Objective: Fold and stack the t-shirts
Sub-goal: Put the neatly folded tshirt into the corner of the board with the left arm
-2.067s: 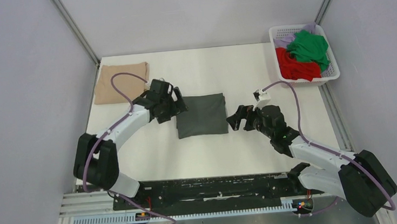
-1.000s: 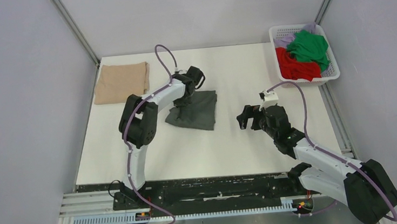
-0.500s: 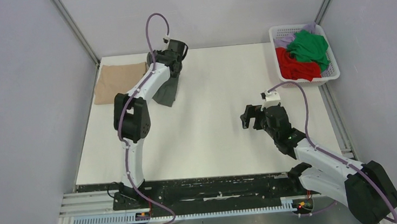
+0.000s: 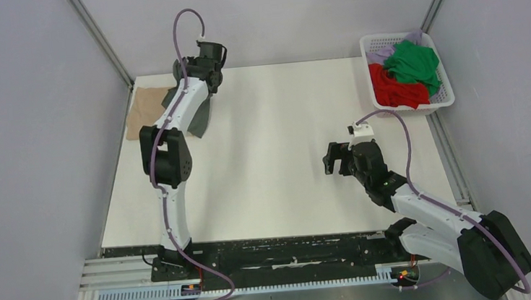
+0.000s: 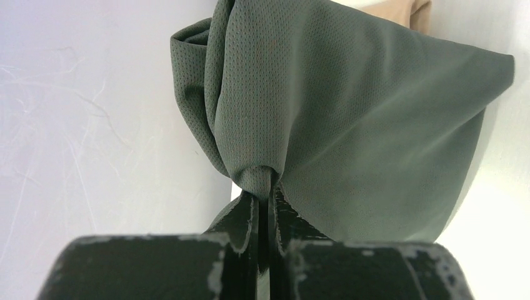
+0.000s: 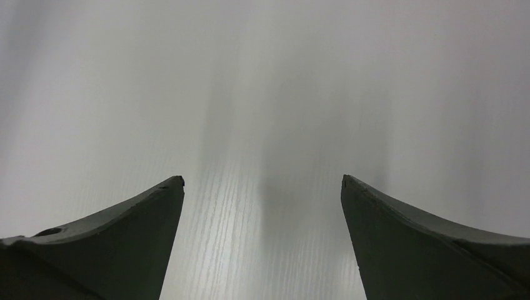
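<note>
The left gripper (image 5: 267,190) pinched the dark grey t-shirt (image 5: 350,125), hanging near the beige t-shirt (image 4: 142,111); the right gripper (image 6: 262,179) hovered wide open above the table (image 4: 282,119)

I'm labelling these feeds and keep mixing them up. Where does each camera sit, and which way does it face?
Top external: above and behind the bases, looking down on the table; the left arm and right arm show.
Left wrist: on the left arm, looking along the shut left gripper at the dark grey t-shirt it pinches.
Right wrist: on the right arm, looking past the open right gripper at the table.
Shared: top and left wrist both show that t-shirt and the beige t-shirt.
</note>
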